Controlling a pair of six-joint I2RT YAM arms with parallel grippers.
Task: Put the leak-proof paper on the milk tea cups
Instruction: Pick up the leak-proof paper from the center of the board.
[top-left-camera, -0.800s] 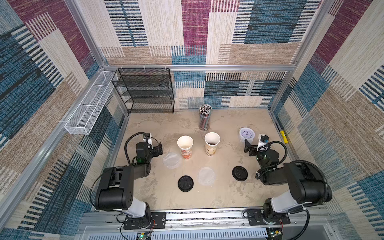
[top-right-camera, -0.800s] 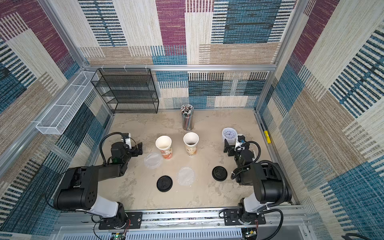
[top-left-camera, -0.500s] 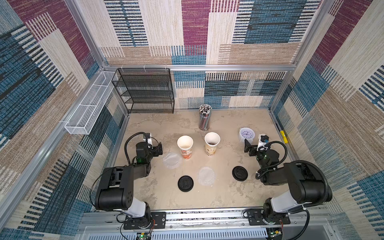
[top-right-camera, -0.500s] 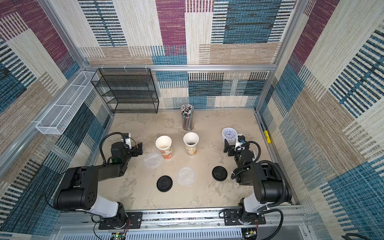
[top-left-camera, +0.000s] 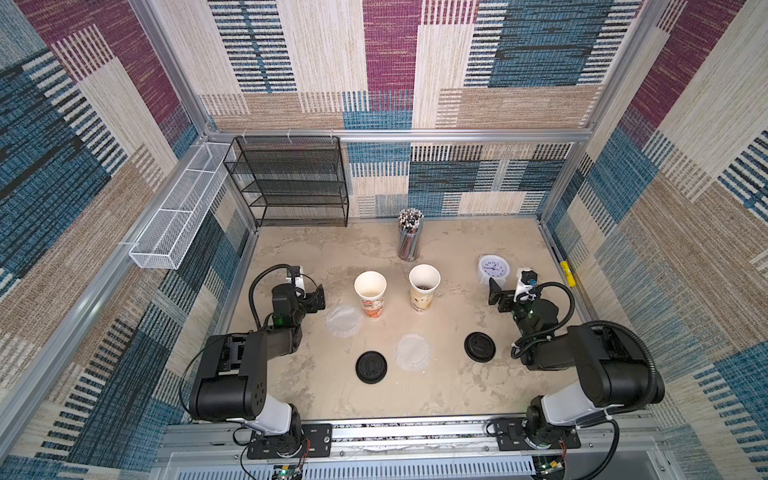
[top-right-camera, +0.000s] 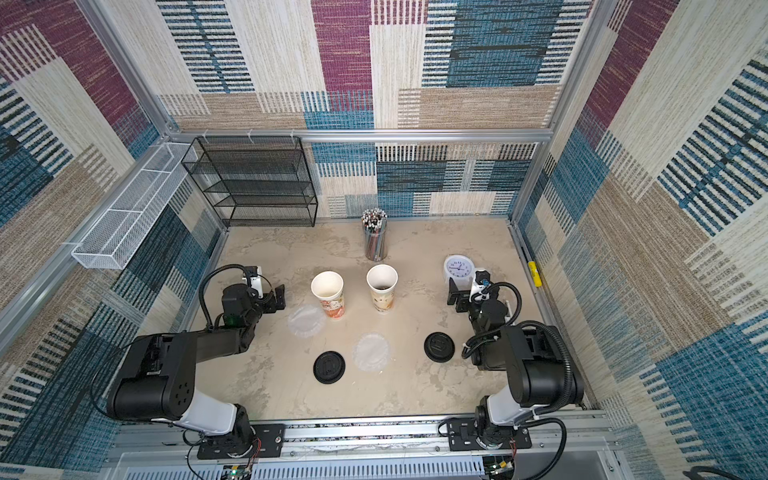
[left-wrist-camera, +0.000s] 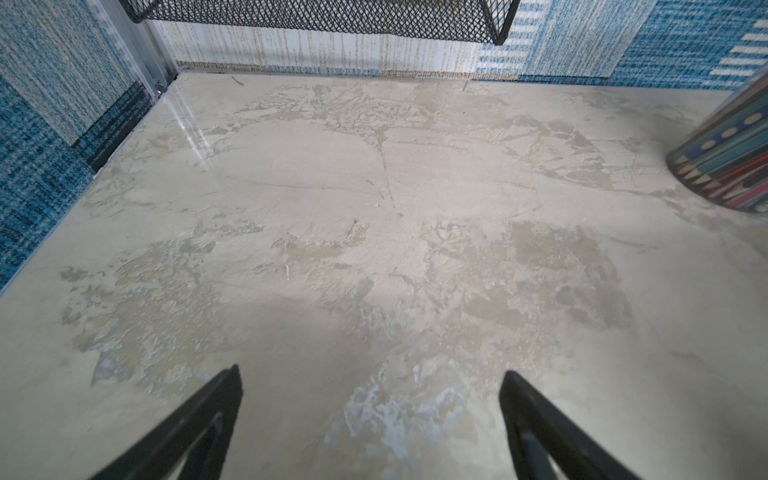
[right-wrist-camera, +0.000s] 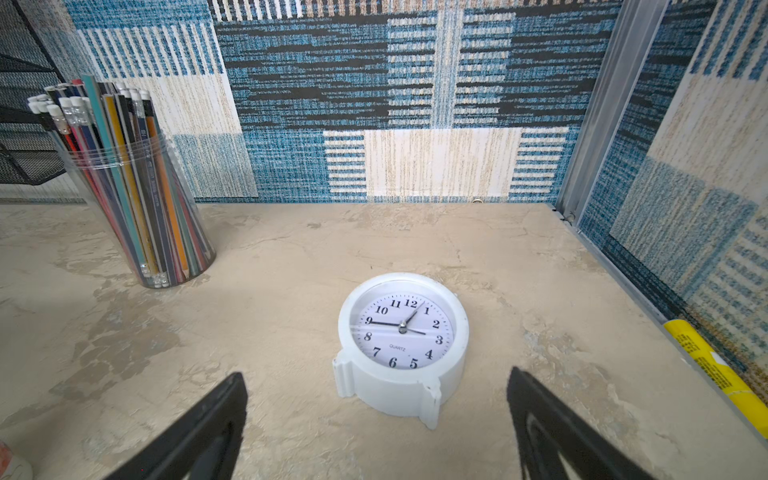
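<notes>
**Both fingers wide, empty**

Left fingers (left-wrist-camera: 208, 419) and right fingers (right-wrist-camera: 212, 415) spread wide above the desk (top-left-camera: 457, 395). Thin translucent round paper sheet (top-left-camera: 343, 319) lies just beside left fingers; second sheet (top-left-camera: 412, 351) between both, nearer the bases. Red-orange printed paper cup (top-left-camera: 372, 305) and beige-brown printed paper cup (top-left-camera: 423, 298) stand uncovered between the fingers.

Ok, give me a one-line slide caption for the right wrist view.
Open right gripper facing a white clock on the table, clear holder of pencils nearby.

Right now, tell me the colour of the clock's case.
The clock has a white case, seen most clearly in the right wrist view.
</notes>
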